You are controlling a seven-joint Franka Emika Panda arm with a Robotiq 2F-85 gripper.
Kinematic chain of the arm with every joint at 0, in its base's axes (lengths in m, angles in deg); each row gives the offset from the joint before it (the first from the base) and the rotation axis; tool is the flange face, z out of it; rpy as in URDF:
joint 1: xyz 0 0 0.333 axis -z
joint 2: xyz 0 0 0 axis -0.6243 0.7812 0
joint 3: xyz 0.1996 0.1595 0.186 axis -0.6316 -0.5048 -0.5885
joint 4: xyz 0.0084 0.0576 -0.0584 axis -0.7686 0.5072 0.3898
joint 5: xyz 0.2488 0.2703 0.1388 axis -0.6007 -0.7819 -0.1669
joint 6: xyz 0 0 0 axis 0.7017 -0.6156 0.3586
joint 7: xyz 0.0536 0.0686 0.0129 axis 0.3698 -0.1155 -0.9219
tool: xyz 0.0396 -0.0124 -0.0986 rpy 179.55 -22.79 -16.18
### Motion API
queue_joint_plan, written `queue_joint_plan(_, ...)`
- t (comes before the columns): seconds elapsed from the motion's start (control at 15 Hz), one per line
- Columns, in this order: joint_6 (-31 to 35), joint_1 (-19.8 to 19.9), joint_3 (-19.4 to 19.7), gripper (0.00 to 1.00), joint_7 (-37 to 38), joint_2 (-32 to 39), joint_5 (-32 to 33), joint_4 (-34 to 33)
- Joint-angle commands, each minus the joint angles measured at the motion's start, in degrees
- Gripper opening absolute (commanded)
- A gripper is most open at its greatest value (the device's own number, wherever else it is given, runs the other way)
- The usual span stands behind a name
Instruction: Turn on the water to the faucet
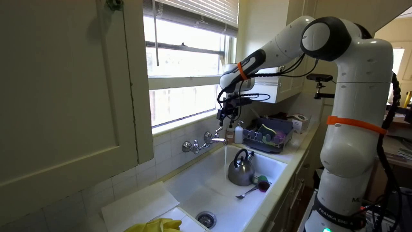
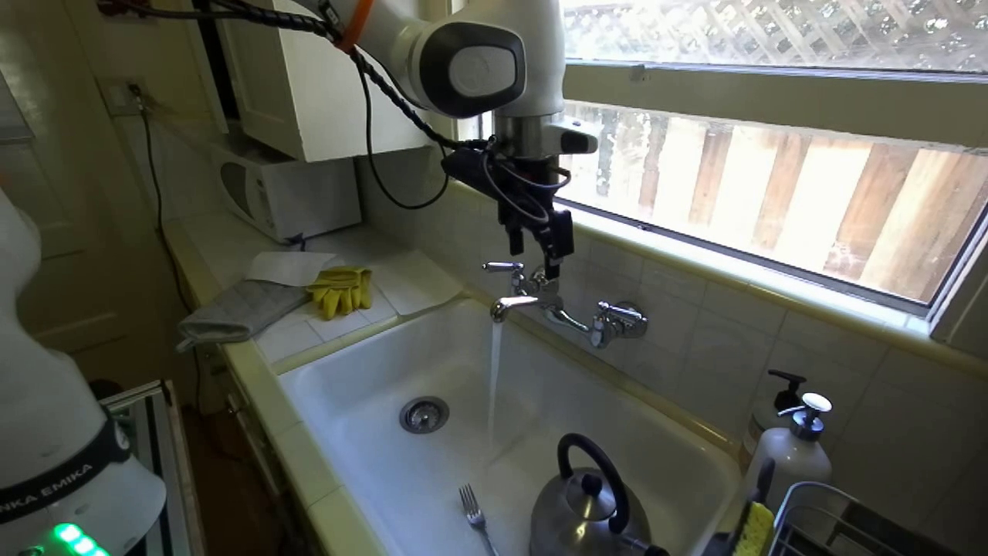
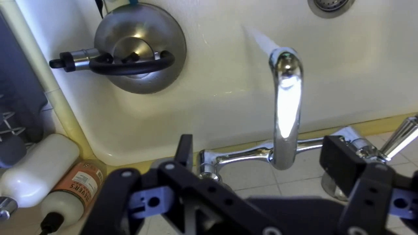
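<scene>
The chrome two-handled faucet (image 1: 219, 140) is on the tiled wall above the white sink (image 2: 347, 386). It shows in both exterior views (image 2: 515, 303) and the wrist view (image 3: 287, 107). A thin stream of water (image 1: 225, 161) runs from the spout into the sink, also visible in an exterior view (image 2: 494, 378) and the wrist view (image 3: 261, 40). One handle (image 3: 401, 137) sticks outward; the other is partly hidden by a finger. My gripper (image 3: 263, 153) is open and empty, pointing down just above the faucet (image 2: 534, 259). I cannot tell whether a fingertip touches it.
A silver kettle (image 1: 241, 172), a fork (image 2: 475, 513) and a cup (image 1: 263, 183) are in the sink. Soap bottles (image 1: 238, 133) and a dish rack (image 1: 268, 135) stand beside it. Yellow gloves (image 2: 340, 289) lie on the counter. The window (image 2: 772, 201) is close behind the gripper.
</scene>
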Motion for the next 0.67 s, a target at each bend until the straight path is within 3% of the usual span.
queue_joint_plan(0.0,-0.15,0.50,0.06,1.00,-1.03,0.02,0.00,-0.13)
queue_joint_plan(0.47,1.18,0.66,0.13,1.00,-2.52,0.98,1.27,-0.74)
queue_joint_plan(0.6,2.26,1.26,0.34,1.00,-6.92,3.30,0.14,-2.68)
